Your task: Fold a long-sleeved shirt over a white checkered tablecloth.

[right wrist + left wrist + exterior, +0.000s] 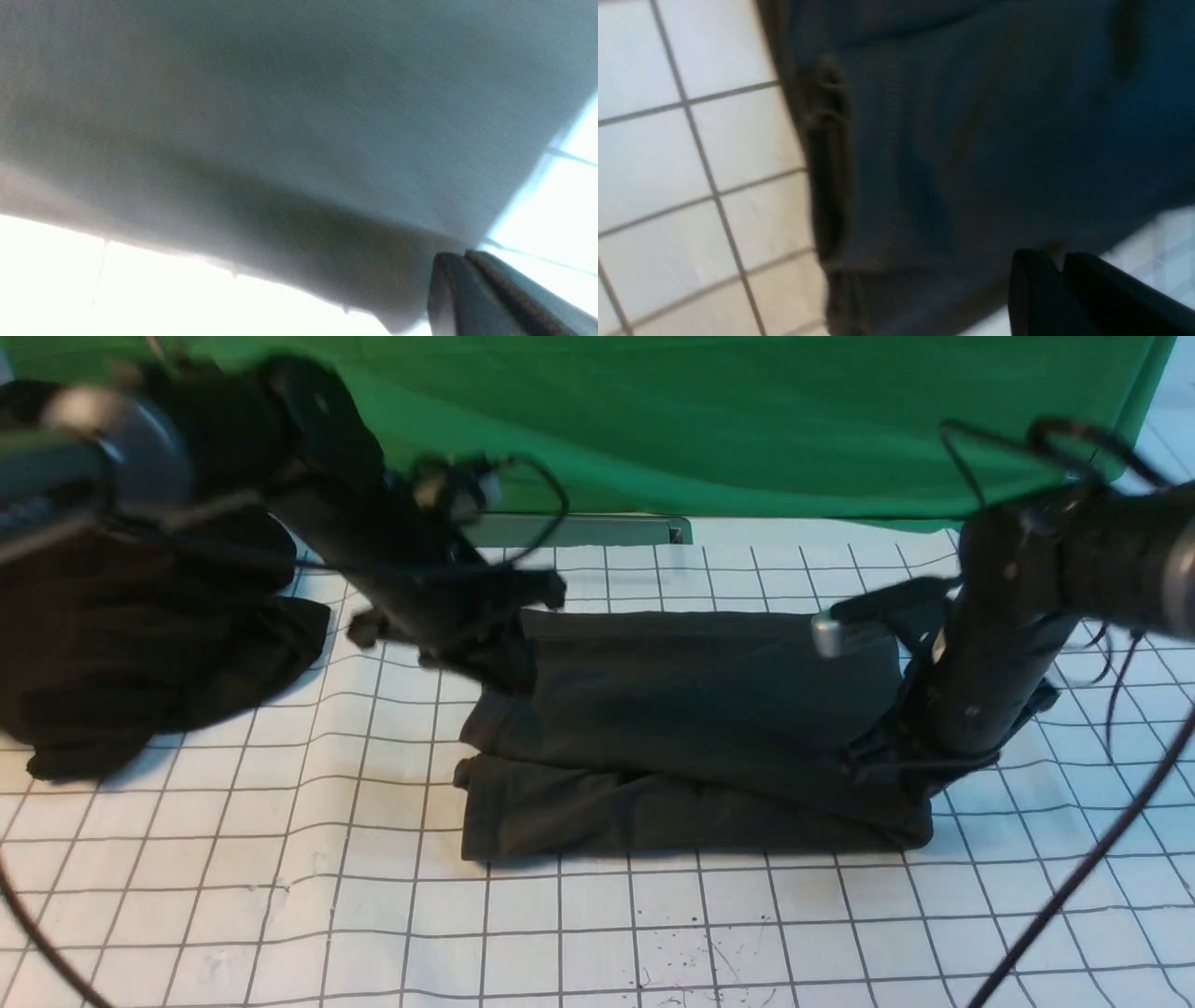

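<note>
Lying folded: long-sleeved shirt [691, 709] on white checkered tablecloth [560, 915].

The shirt [691, 728] lies folded in the middle of the tablecloth [653, 933], its upper layer set back from the lower layer's near edge. A heap of cloth [140, 653] sits well to its left. A backdrop [700, 420] hangs behind. The left gripper [499, 663] is at the shirt's far left corner, the right gripper [887, 756] at its right end.

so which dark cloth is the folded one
The charcoal shirt in the middle, a flat layered rectangle; the blacker cloth at left is a heap.
</note>
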Available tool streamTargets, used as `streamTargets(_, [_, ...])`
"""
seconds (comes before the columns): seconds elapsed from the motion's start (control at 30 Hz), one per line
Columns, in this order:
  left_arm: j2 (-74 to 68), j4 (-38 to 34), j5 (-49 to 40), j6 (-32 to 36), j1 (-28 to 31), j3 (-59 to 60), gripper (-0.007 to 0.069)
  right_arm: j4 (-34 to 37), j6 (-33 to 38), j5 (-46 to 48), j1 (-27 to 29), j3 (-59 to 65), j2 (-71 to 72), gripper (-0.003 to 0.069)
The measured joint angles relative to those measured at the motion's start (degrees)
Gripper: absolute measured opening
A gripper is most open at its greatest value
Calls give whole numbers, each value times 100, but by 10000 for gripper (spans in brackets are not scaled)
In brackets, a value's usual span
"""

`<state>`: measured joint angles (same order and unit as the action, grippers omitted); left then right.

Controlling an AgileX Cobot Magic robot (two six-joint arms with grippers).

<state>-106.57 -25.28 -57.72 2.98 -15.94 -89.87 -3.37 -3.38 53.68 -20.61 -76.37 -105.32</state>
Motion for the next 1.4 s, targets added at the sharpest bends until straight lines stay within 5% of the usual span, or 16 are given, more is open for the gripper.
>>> streamTargets(0.2, [814, 275, -555, -22, 0, -49, 99, -27, -1, 335, 0, -105, 837, 21])
streamTargets(0.33, [915, 478, -973, -189, 0, 198, 125, -16, -186, 353, 0, 262, 1008, 113])
streamTargets(0.47, [835, 593, -186, -453, 0, 1032, 190, 69, -385, -256, 0, 1003, 806, 307])
streamTargets(0.63, [533, 570, 576, -514, 0, 1628, 288, 115, -466, -999, 0, 1266, 441, 413])
streamTargets(0.8, [95, 27, 1012, -176, 0, 1714, 380, 123, -578, -1602, 0, 1268, -12, 433])
streamTargets(1.0, [-176, -670, 1044, 478, 0, 1714, 374, 128, -491, -1733, 0, 1268, -102, 414])
streamTargets(1.17, [-400, -539, 1055, 464, 0, 1714, 165, 248, -342, -1762, -6, 1258, -109, 120])
streamTargets(1.3, [-374, -547, 996, 452, 0, 1714, 20, 236, -271, -1674, -6, 1258, -62, 57])
streamTargets(1.4, [-175, -546, 930, 452, 0, 1714, 9, 228, -172, -1362, -6, 1264, 100, 57])
